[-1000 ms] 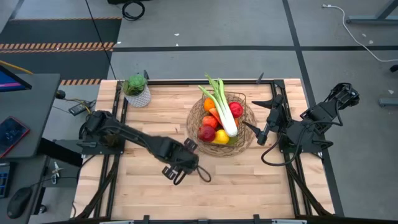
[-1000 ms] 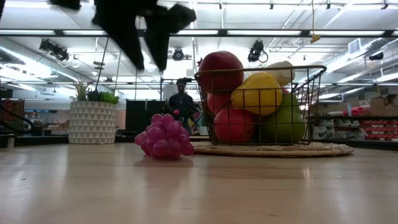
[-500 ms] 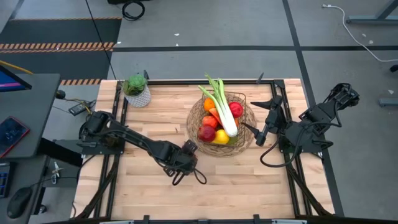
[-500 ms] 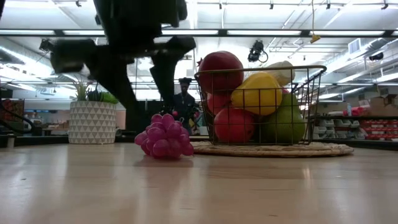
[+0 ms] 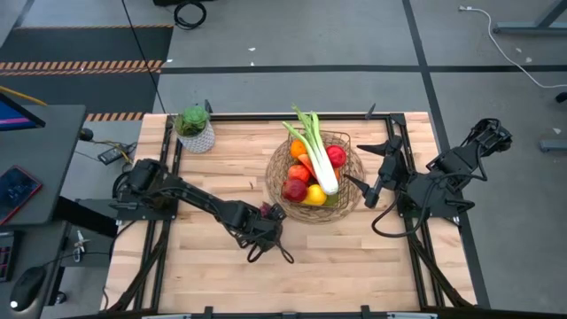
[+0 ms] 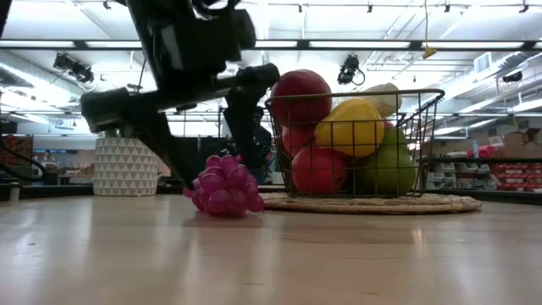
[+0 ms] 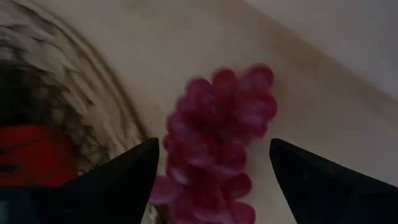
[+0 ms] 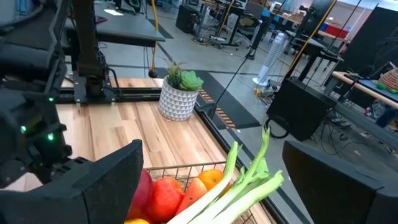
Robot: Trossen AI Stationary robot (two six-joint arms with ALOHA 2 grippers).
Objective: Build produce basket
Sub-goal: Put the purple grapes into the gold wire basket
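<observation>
The purple grapes (image 6: 222, 186) lie on the wooden table just left of the basket (image 5: 276, 165), a brown wire basket on a round woven mat. The basket holds a leek (image 5: 319, 152), red apples, an orange and a lemon. My left gripper (image 7: 214, 148) points steeply down over the grapes. It is open, with one finger on each side of the bunch (image 7: 217, 134). I cannot tell whether either finger touches it. My right gripper (image 5: 359, 163) hangs open in the air at the basket's right side, holding nothing.
A green plant in a white patterned pot (image 5: 195, 129) stands at the table's far left corner. The woven mat under the basket lies close beside the grapes. Bare wood stretches along the table's near edge. A person stands in the room beyond the table.
My left gripper has come down from above onto the grapes, rolling about its own axis as it sank. Its fingers have spread wider apart and now straddle the bunch. The grapes have stayed where they were.
</observation>
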